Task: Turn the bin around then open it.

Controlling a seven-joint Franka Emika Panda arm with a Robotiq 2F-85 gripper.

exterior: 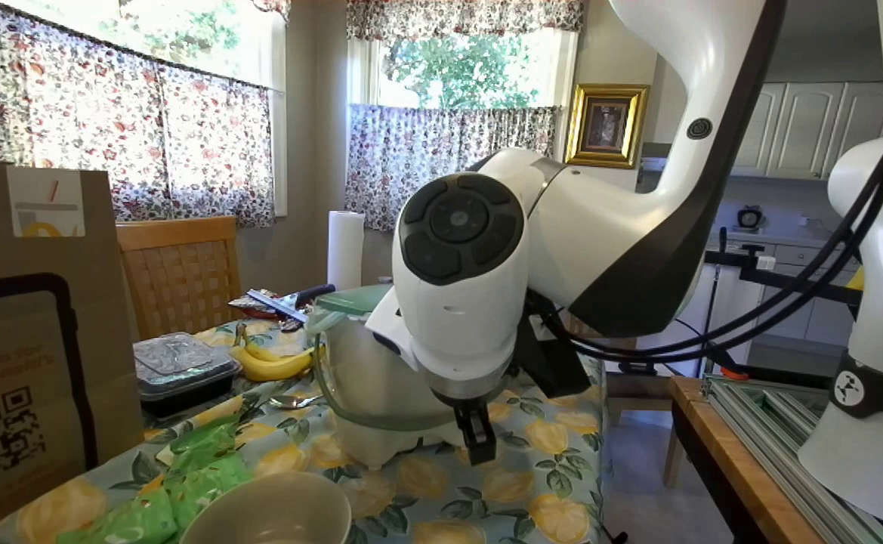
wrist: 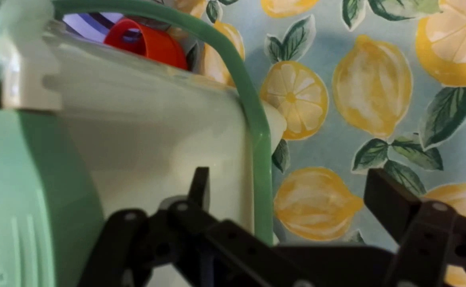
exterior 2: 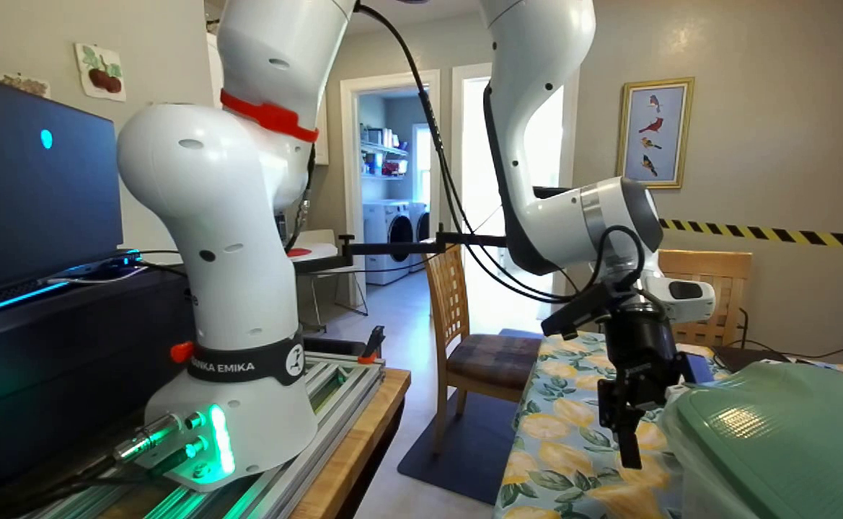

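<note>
The black fingers [wrist: 391, 204] stand wide apart beside the off-white tapered plastic bin [exterior: 358, 363], whose broad green plastic lid [exterior 2: 789, 425] lies on top, above them.

In an exterior view, the white robot arm [exterior: 592, 219] hides part of the off-white tapered plastic bin [exterior: 358, 370]; the bottom edge crops the pale round bowl [exterior: 282, 510]. The wrist view's left edge cuts off the blurred green plastic lid [wrist: 9, 191].

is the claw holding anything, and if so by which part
Nothing: the claw is open, and the bin's green handle, seen between its jaws in the wrist view, is not clamped.
</note>
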